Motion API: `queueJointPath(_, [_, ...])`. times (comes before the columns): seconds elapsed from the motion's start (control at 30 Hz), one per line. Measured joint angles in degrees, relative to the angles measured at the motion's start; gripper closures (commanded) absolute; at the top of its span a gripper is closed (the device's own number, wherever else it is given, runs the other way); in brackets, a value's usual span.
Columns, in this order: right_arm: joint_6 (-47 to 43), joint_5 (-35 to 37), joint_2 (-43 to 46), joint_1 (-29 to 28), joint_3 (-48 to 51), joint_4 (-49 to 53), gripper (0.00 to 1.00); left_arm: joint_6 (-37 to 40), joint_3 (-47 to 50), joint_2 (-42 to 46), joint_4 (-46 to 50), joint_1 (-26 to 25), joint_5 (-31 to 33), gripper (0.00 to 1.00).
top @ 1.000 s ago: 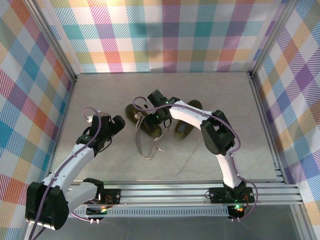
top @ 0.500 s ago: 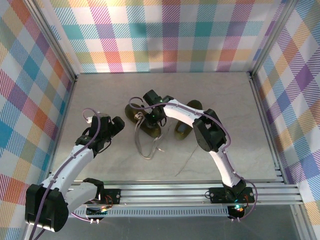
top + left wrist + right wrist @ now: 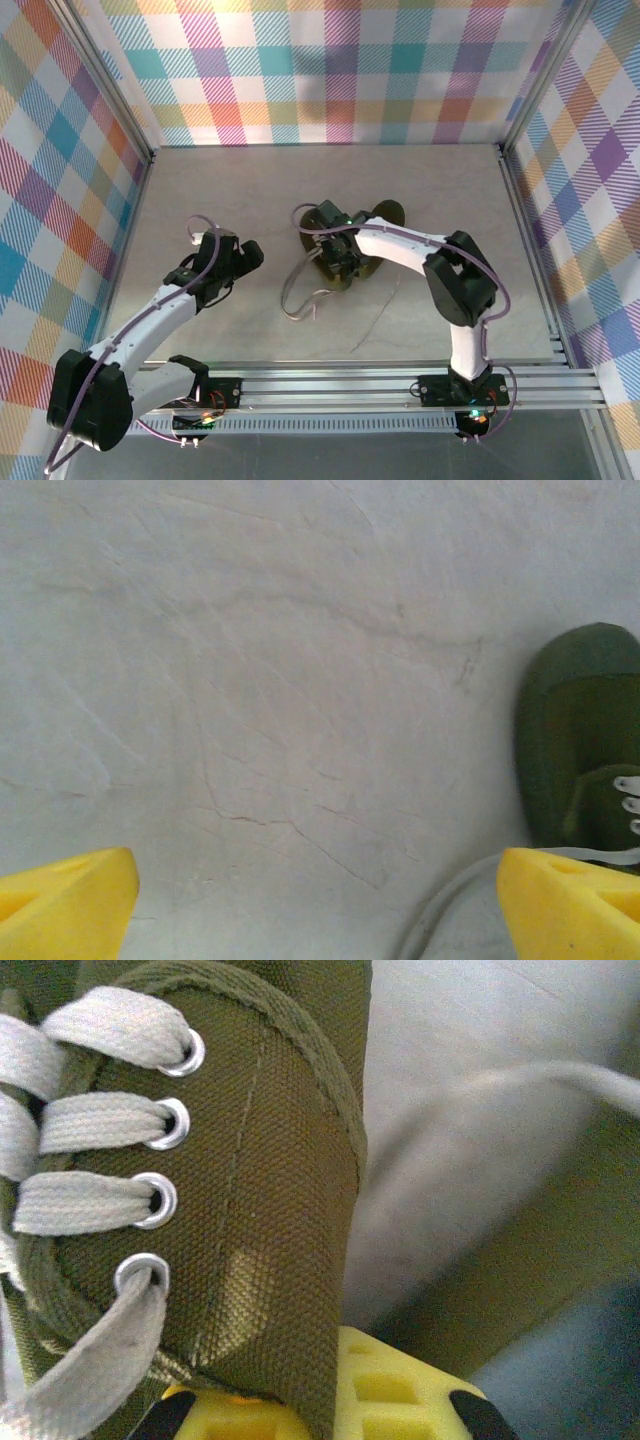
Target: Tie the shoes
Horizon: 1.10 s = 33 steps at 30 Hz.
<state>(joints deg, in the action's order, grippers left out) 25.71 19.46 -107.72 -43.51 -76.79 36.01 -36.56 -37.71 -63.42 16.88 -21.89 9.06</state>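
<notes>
One shoe (image 3: 270, 1160) dragged rightward beside other shoe (image 3: 388, 212) by right gripper (image 3: 346, 262) (clamped on its canvas side); left gripper (image 3: 246, 257) spread wide.

Top view looks down from the near edge; both wrists face down, close, right one nearest, all sharing the shoes (image 3: 388, 212).

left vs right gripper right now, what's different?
The left gripper is open, jaws wide apart; the right gripper is shut. The left gripper holds nothing and sits over bare table; the right gripper pinches the canvas edge of a shoe, just past the lace eyelets. Both have yellow fingers.
</notes>
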Motion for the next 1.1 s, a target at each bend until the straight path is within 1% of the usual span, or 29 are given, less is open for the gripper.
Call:
queueJointPath(0.13, [3.1,1.2,6.6,4.2,8.3,0.3,1.0,1.6,-2.2,-2.9,-2.3,-3.0,-0.3,0.08])
queueJointPath(0.2, [3.5,1.7,10.0,7.9,12.0,-0.2,1.0,2.3,-3.0,-4.1,-3.0,-4.9,-0.5,0.08])
queueJointPath(0.3, [2.8,2.1,14.0,11.9,15.8,-0.4,1.0,3.0,-3.6,-5.8,-4.0,-6.8,-0.7,0.09])
queueJointPath(0.37, [2.1,1.8,15.5,12.8,16.9,-0.4,1.0,3.2,-3.6,-6.5,-3.9,-7.3,-0.7,0.09])
queueJointPath(0.43, [1.9,0.9,16.7,12.0,17.2,-0.6,1.0,3.2,-3.6,-6.8,-3.9,-7.5,-0.7,0.09])
queueJointPath(0.6, [1.4,-2.2,18.7,6.0,16.1,-2.5,1.0,3.5,-3.6,-6.3,-3.5,-8.0,-0.6,0.1])
queueJointPath(0.7, [1.7,-4.8,19.2,3.7,14.5,-4.0,1.0,4.6,-3.4,-5.6,-3.5,-10.0,-0.9,0.1])
queueJointPath(0.87, [2.1,-5.2,21.1,4.2,12.3,-4.2,1.0,6.8,-3.2,-7.1,-5.6,-15.3,-2.2,0.09])
queueJointPath(0.97, [2.1,-5.4,21.8,4.7,9.9,-3.8,1.0,8.1,-3.2,-11.2,-8.7,-18.1,-2.7,0.07])
queueJointPath(1.1, [2.4,-6.8,22.9,5.4,8.1,-3.7,1.0,8.9,-3.2,-17.9,-13.1,-20.0,-3.3,0.04])
